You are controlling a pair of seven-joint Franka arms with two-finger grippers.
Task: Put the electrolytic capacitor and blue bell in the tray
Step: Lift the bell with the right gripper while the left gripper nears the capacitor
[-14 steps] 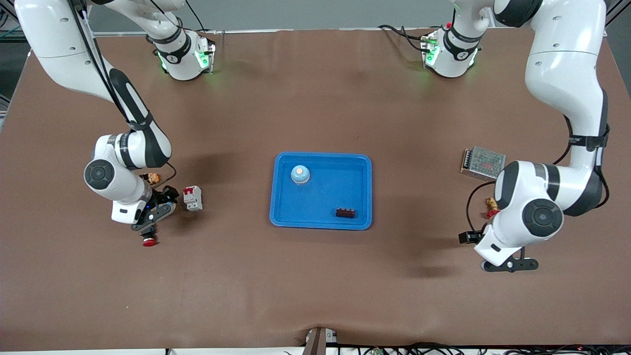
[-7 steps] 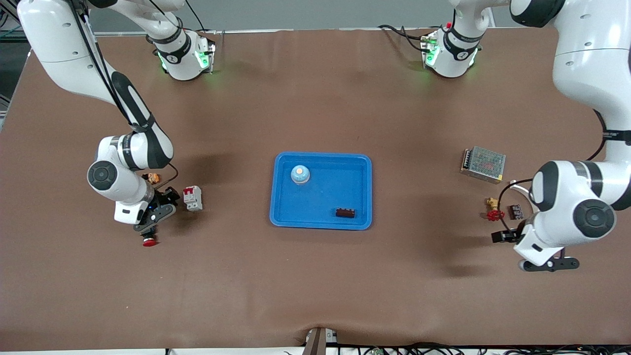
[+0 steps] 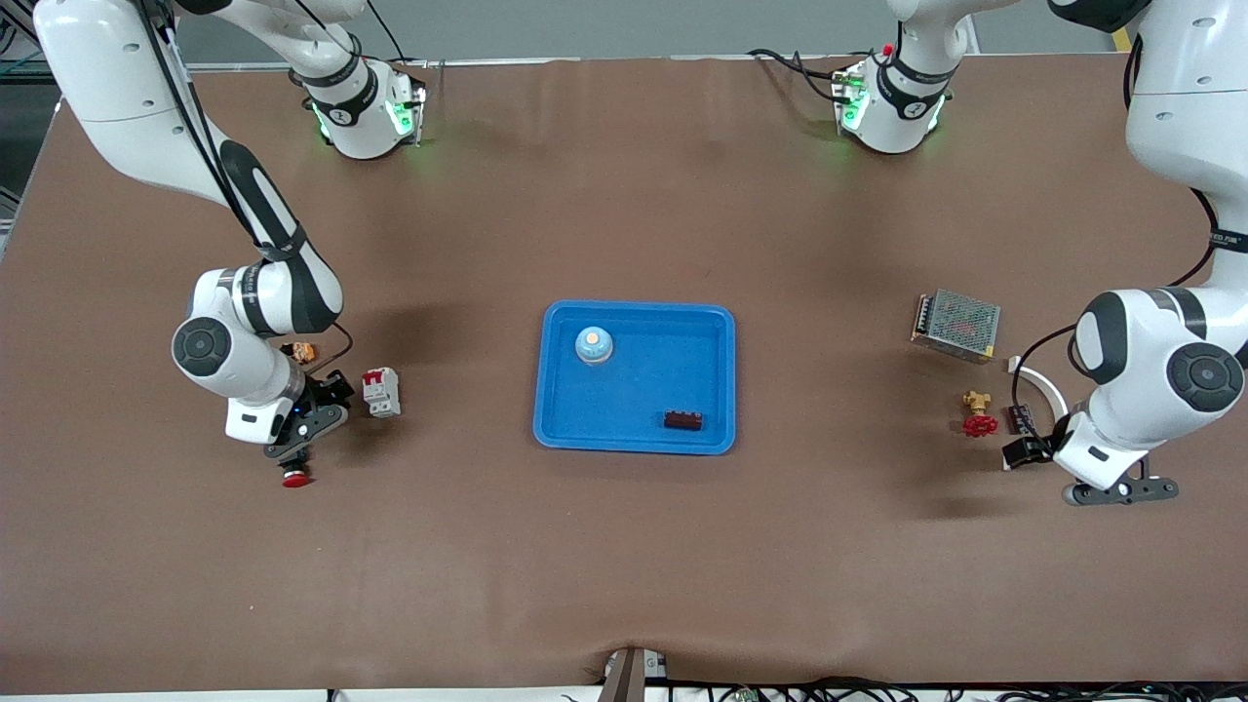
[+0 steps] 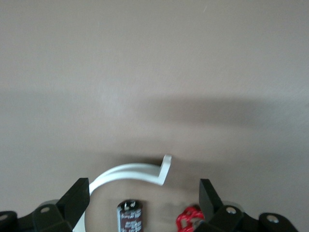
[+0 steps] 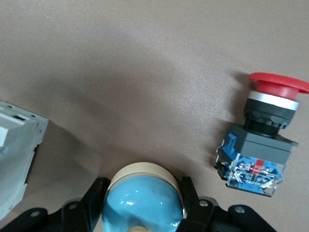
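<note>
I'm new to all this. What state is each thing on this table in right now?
left gripper: open, above the capacitor.
capacitor: on the table, not gripped.
right gripper: shut on the blue bell.
blue bell: held between the fingers.
tray: holds a light-blue dome and a dark block.
red push button: lying on its side.

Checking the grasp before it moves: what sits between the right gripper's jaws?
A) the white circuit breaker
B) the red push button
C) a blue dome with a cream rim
C: the blue bell fills the gap in the right gripper, while the red push button lies apart on the table.
</note>
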